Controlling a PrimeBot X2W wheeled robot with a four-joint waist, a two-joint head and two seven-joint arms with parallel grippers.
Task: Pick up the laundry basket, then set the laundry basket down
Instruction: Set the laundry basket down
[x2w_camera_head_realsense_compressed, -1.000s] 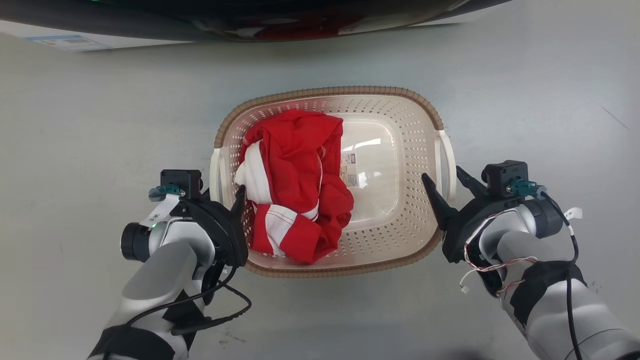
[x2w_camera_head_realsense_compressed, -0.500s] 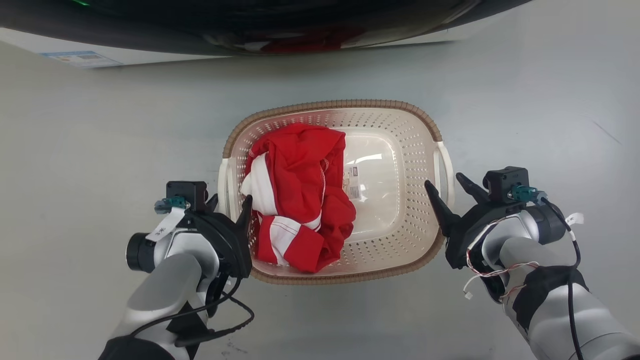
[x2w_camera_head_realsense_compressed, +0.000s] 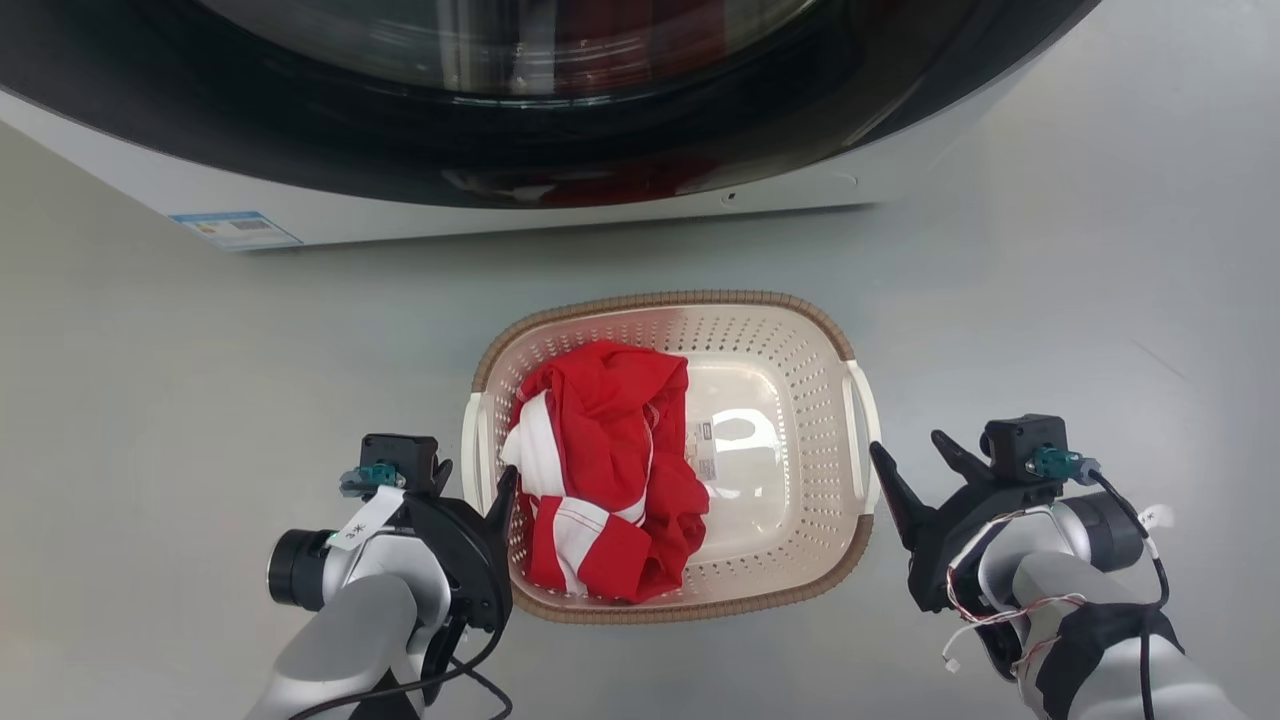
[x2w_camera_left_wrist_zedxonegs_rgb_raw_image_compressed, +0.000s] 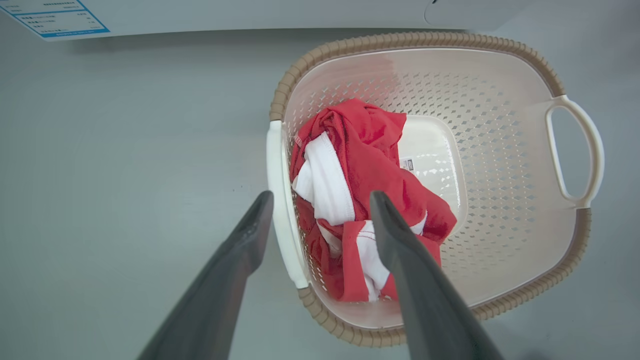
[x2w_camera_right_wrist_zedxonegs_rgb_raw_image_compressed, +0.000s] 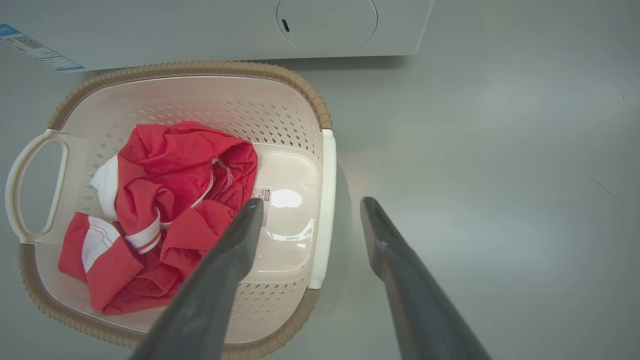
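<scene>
A: Sitting where, the laundry basket (x2w_camera_head_realsense_compressed: 780, 420)?
B: On the floor (x2w_camera_head_realsense_compressed: 200, 400), at the washer's (x2w_camera_head_realsense_compressed: 500, 215) near side, a red-and-white garment (x2w_camera_head_realsense_compressed: 610, 440) in its left half.
A: And the claws?
B: Left claw (x2w_camera_head_realsense_compressed: 472, 478) spread wide astride the left handle (x2w_camera_head_realsense_compressed: 470, 440); right claw (x2w_camera_head_realsense_compressed: 908, 448) spread beside the right handle (x2w_camera_head_realsense_compressed: 866, 420). Both grip nothing.

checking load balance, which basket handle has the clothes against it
The handle by the left gripper; the red garment sits there, bare plastic by the other handle.

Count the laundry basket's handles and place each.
2. The left handle sits by the left gripper, the right handle by the right gripper, on opposite sides of the laundry basket.
</scene>
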